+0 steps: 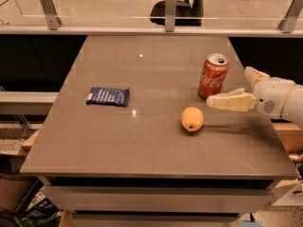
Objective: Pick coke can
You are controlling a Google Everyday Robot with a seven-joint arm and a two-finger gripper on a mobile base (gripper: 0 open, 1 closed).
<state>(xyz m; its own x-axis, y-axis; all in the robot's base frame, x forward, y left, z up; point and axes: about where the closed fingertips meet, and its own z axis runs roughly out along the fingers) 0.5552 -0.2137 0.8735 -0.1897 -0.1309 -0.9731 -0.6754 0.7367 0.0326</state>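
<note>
Red coke can [213,76] stood upright on grey table [142,145], contents unseen; gripper [231,87] hovered just right of it, fingers spread apart, holding nothing.

Gripper [228,86] just beside coke can [213,76] at right, orange fruit [192,119] near in front, free tabletop [151,56] behind

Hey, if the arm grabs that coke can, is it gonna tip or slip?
The can stands upright, tall on a narrow base, so a sideways nudge would probably tip it. Its glossy metal wall looks slippery and may dent if squeezed hard. The pincer, open, is just right of it.
</note>
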